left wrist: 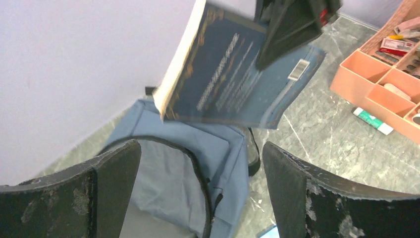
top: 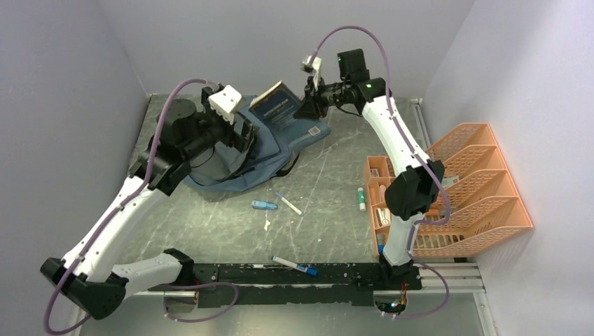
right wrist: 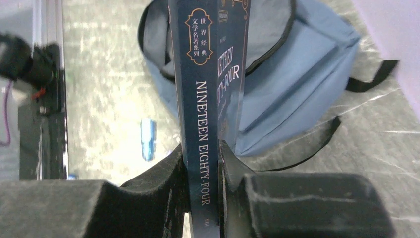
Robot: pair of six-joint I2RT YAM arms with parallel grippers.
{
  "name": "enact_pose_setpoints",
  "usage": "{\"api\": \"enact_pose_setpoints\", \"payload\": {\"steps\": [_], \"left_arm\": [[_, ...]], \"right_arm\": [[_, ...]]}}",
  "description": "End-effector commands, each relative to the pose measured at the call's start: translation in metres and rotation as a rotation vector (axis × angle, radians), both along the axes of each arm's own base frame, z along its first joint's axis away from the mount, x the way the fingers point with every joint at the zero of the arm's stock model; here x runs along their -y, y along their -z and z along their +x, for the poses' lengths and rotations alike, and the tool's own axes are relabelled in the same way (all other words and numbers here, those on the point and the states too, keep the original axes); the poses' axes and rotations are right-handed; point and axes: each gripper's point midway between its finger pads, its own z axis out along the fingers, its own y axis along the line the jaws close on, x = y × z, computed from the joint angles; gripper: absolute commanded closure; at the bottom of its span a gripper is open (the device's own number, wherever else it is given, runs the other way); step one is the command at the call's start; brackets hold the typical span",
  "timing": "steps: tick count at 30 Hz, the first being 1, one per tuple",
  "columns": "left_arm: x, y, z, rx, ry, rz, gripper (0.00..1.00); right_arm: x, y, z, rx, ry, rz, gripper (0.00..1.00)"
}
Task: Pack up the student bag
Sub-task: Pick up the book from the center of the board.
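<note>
The grey-blue student bag lies at the back left of the table, its main compartment unzipped. In the left wrist view its opening gapes below my left gripper, which hangs open above it with nothing between the fingers. My right gripper is shut on a dark blue book, holding it tilted in the air over the bag's far side. In the right wrist view the book's spine reads "Nineteen Eighty-Four" and is clamped between the fingers, with the student bag beneath it.
An orange mesh tray rack with small items stands at the right. A glue stick, a blue eraser-like piece, a white pen and a marker lie on the table. Walls close in at back and sides.
</note>
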Motion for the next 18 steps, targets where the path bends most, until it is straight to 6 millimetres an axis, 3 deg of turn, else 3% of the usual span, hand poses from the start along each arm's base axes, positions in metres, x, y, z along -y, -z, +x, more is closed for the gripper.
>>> {"api": "enact_pose_setpoints", "payload": {"steps": [1, 9, 18], "left_arm": [[0.010, -0.012, -0.022, 0.095, 0.166, 0.088, 0.05], [0.052, -0.025, -0.081, 0.033, 0.536, -0.021, 0.08], [0.076, -0.015, -0.097, -0.069, 0.679, -0.080, 0.12]], "right_arm": [[-0.004, 0.012, -0.053, 0.005, -0.239, -0.088, 1.00], [0.005, -0.016, -0.113, 0.155, -0.390, -0.042, 1.00], [0.011, -0.041, -0.161, 0.304, -0.467, 0.002, 1.00]]}}
